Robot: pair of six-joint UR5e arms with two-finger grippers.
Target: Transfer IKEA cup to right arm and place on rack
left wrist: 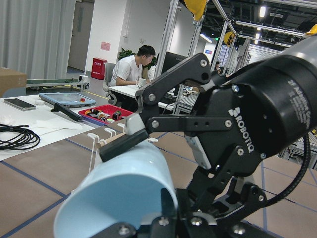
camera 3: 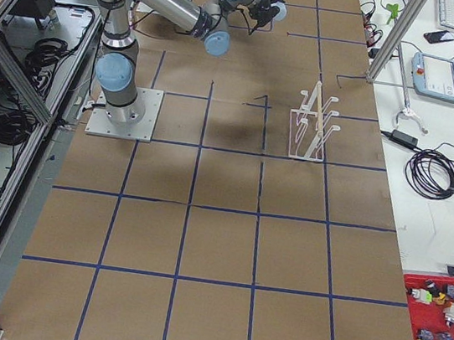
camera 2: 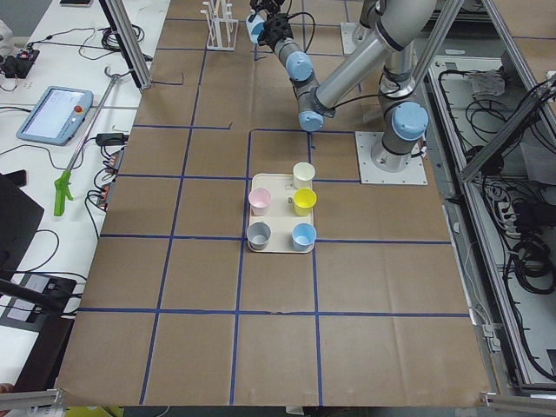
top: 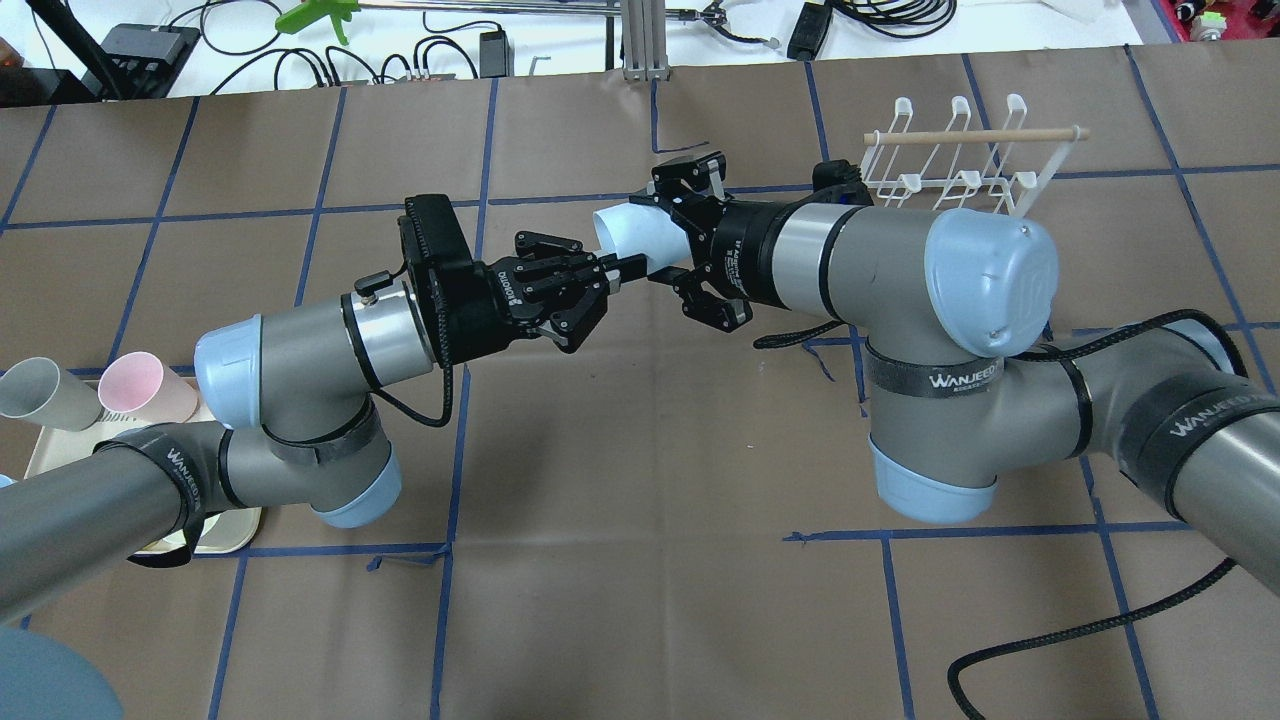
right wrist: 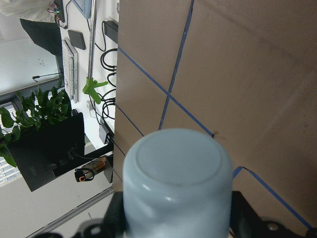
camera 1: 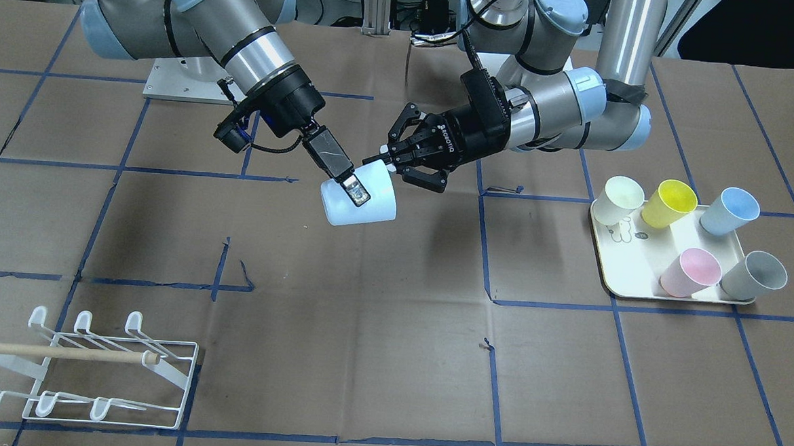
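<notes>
The pale blue cup [camera 1: 371,204] hangs above the table's middle, between both grippers. My right gripper [camera 1: 358,194] is closing on its sides, with one fingertip [camera 1: 356,190] along the wall and the other hidden behind it. My left gripper [camera 1: 381,158] is shut on the cup's rim edge. In the overhead view the cup [top: 625,228] lies between my left gripper [top: 622,266] and my right gripper [top: 655,235]. The right wrist view shows the cup's base [right wrist: 177,168]. The white wire rack [camera 1: 90,370] with its wooden rod stands empty near the table's long edge on my right, and also shows in the overhead view [top: 960,160].
A cream tray [camera 1: 628,276] on my left side holds several cups: white, yellow, blue, pink and grey. Brown paper with blue tape lines covers the table. A person sits at a desk beyond the table in the left wrist view [left wrist: 131,69].
</notes>
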